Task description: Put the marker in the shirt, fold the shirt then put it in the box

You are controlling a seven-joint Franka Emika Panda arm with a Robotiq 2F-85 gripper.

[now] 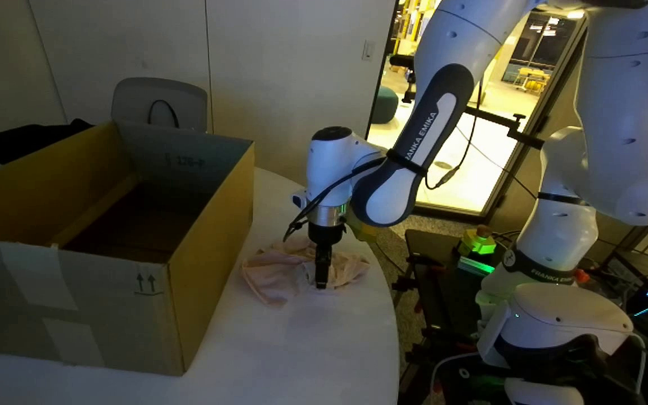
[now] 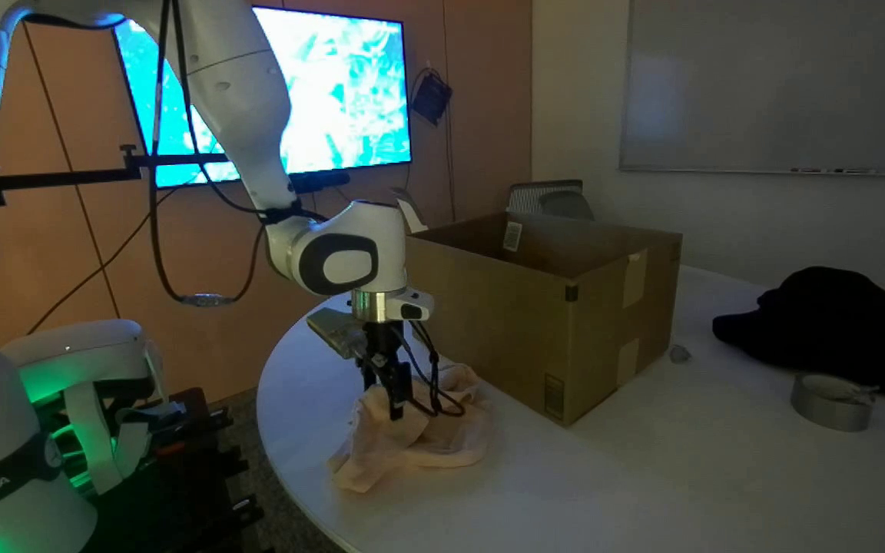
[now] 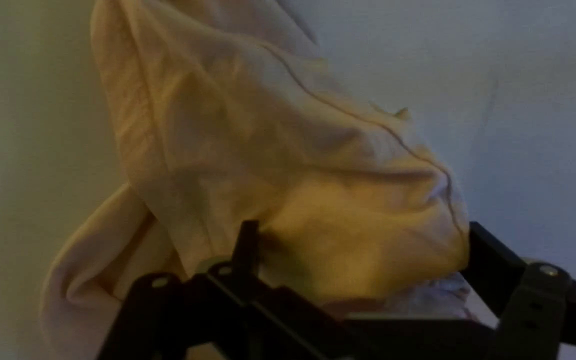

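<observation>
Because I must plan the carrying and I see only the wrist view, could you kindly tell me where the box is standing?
Observer: The box stands on the table, beside the shirt, in both exterior views.
Operator: Thank you. Is its top open?
Observer: Yes, an exterior view looks down into it through the open top.
Operator: Is also some other object lying on the table?
Observer: Yes, a grey tape roll, to the right of the box in an exterior view.
</observation>
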